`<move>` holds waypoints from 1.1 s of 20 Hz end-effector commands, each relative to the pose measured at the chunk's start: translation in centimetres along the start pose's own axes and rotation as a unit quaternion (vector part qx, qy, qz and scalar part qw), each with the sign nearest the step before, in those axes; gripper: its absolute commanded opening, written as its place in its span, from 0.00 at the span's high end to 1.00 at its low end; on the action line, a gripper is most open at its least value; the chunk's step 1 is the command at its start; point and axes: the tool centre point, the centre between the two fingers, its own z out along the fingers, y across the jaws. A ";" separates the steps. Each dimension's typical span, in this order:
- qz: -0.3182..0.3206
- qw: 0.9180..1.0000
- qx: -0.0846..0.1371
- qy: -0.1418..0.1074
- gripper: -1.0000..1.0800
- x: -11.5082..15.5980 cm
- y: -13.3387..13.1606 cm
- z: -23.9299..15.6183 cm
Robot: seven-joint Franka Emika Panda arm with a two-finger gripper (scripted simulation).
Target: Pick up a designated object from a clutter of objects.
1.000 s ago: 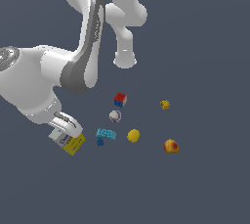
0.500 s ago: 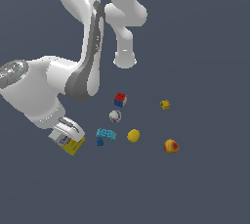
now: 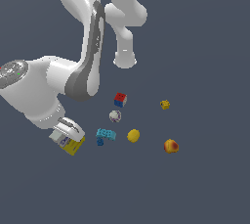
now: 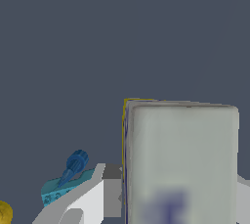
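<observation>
One box [image 3: 73,145], yellow with a grey top, clamped between my gripper's [image 4: 176,189] fingers [image 4: 83,201], just beside the cyan brick [image 3: 106,134], well apart from cube [image 3: 120,99], ball [image 3: 114,116], lemon [image 3: 133,135]

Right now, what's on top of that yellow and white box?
The robot's tool sits over the box, a finger at each side. Its yellow lower part and white upper part show from outside; whether it touches the floor is hidden.

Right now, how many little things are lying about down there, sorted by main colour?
Yellow: 4, the box, the lemon-like ball, the tiny piece, the red-yellow fruit
Cyan: 1, the brick
White: 1, the ball
Red-blue: 1, the cube
Blue: 1, the small piece beside the brick
Total: 8
</observation>
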 end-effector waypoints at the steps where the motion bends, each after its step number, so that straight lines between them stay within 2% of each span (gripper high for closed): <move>1: 0.000 1.000 0.000 0.000 1.00 0.0 0.0 0.0; 12: 0.000 1.000 0.000 0.000 1.00 -1.9 -0.9 -1.4; 22: -0.001 1.000 0.001 0.000 1.00 -7.3 -3.6 -5.5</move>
